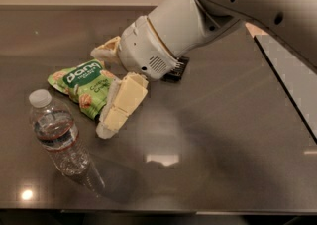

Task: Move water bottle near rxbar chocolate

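Observation:
The water bottle (58,139), clear and ribbed with a white cap, stands at the front left of the dark table. The rxbar chocolate (178,71) is a black bar near the table's middle, mostly hidden behind my arm's wrist. My gripper (99,92) hangs over the crinkled green and white snack bag, right of and behind the bottle. It is open and empty. One cream finger (120,107) reaches down-left in front of the bag, and the other (106,49) shows behind it.
The green and white snack bag (77,81) lies between the bottle and the bar, partly under the gripper. The table's right edge (285,87) runs diagonally, with pale floor beyond. My large white arm covers the upper right.

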Tool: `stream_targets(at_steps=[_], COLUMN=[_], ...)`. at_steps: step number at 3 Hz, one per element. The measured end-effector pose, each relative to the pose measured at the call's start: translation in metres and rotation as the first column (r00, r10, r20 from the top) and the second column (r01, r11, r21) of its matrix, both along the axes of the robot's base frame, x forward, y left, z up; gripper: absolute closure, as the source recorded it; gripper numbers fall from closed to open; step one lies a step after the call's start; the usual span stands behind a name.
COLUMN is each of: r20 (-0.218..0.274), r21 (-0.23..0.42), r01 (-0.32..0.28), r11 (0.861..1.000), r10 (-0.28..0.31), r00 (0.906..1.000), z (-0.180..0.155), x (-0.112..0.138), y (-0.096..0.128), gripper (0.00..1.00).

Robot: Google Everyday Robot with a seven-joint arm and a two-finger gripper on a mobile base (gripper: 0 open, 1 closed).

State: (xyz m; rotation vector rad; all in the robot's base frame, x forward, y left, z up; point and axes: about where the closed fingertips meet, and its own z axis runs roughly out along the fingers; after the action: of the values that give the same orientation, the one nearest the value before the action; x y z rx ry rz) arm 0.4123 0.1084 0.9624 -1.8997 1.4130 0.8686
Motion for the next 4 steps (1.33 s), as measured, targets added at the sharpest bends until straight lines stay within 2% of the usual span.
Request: stream_targets(at_steps=[2, 4], r20=[-0.039, -0.094], r21=[0.001, 0.014], r01=[-0.093, -0.173], r11=[0.996, 0.985], r10=[0.093, 0.173], r00=[0.9949, 0.9804], z=[-0.017, -0.021], x=[-0.026, -0.052], y=[0.039, 0.068], gripper=[0.0, 0.0])
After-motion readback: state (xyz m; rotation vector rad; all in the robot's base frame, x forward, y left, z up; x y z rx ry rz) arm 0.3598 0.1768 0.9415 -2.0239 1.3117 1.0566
